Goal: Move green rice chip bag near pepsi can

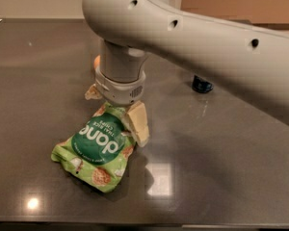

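The green rice chip bag [97, 149] lies flat on the dark table, label up, its top end pointing toward the camera. My gripper [115, 109] hangs straight down over the far end. It is open, with one pale finger [138, 124] at the bag's right edge and the other finger [93, 93] at its left. The bag's far end sits between them. The pepsi can [202, 84] stands at the back right, and my arm hides all but its dark blue base.
A sliver of an orange fruit [97, 61] shows behind the wrist at the back. My arm [207, 47] spans the upper right of the view. The dark table [221, 167] reaches its front edge near the bottom of the view.
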Available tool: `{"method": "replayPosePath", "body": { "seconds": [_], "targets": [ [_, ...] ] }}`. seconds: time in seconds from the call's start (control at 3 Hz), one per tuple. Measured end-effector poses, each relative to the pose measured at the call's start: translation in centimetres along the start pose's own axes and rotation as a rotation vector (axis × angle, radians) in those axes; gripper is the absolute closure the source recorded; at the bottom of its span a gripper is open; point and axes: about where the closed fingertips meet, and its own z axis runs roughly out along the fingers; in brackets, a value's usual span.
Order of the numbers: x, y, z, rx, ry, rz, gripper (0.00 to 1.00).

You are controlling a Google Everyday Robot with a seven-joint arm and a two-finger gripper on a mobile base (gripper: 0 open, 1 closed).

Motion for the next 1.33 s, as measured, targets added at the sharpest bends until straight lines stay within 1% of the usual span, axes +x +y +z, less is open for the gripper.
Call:
{"method": "replayPosePath", "body": {
  "seconds": [0.33, 0.67, 1.33],
  "targets": [
    [-0.20, -0.04, 0.57, -0.018, 0.000, -0.019, 0.00],
    [-0.15, -0.08, 0.99, -0.033, 0.006, -0.030, 0.17],
    [0.46, 0.08, 0.71, -0.044, 0.032, -0.018, 0.65]
  ]
}}
